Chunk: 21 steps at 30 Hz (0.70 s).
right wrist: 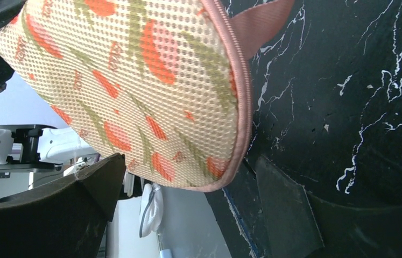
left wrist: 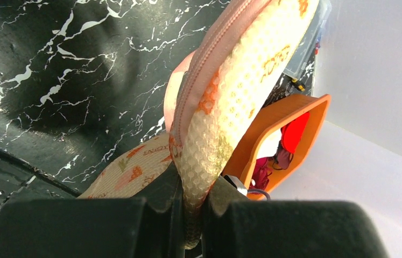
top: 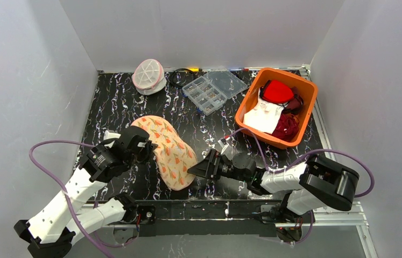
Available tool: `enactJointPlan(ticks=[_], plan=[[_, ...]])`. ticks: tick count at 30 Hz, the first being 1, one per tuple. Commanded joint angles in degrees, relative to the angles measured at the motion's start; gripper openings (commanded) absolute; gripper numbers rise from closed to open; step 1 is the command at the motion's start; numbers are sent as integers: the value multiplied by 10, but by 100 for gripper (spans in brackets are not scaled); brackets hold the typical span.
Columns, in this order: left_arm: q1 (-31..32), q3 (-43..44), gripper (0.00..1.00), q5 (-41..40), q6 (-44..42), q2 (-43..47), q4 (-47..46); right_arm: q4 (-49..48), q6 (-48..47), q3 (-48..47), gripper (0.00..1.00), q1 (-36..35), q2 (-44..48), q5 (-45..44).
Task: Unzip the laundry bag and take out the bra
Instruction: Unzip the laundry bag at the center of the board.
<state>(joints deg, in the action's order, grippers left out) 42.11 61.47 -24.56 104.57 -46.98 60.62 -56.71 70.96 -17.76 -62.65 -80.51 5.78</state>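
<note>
Looking down from the top camera, the laundry bag [top: 170, 153] is held up above the front of the tabletop [top: 123, 107], between the two arms: a peanut-shaped, cream mesh pouch with an orange print. The left claw [top: 147, 148] is clenched on its left edge, and the right claw [top: 198, 169] sits at its near right end, jaws spread wide with the bag between them. A white domed mesh pod [top: 148, 75], a clear compartment box [top: 214, 88] and an orange bin [top: 276, 71] of cloth stand in a row at the back.

The left wrist view shows the padded mesh pinched between the fingers, the bag rising on edge with the pink zip [left wrist: 204, 70] running along its seam.

In the right wrist view the bag's rounded end hangs between the open fingers, and a pink fabric tab [right wrist: 260, 24] sticks out beside the zip line. I cannot make out the slider.

By my judgement the bag is light, soft and springy, and it will buckle if squeezed mid-body. The rim seam gives firmer purchase, and the zip pull is the part for the right claw to take.
</note>
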Motion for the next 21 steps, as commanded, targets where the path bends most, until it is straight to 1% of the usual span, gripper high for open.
enactJointPlan(ticks=[1,3,5,12,15,17,19,21], plan=[[0,10,0,-16,-7,18,2,-7,-12,-6,98,-3,0,-19],[0,10,0,-9,-8,18,2,-25,-13,-8,96,-3,-10,-11],[1,8,0,2,-9,14,0,-54,-11,-17,93,-3,-24,1],[0,-29,0,34,-11,33,-32,-115,3,-53,71,-3,-62,20],[1,-36,0,36,-17,40,-37,-167,20,-51,55,-2,-82,25],[1,-40,0,31,-24,46,-37,-183,28,-47,44,-2,-82,27],[0,-48,0,22,-34,54,-40,-178,27,-41,34,-3,-69,29],[0,-60,0,12,-54,65,-46,-161,21,-32,26,-2,-45,27]])
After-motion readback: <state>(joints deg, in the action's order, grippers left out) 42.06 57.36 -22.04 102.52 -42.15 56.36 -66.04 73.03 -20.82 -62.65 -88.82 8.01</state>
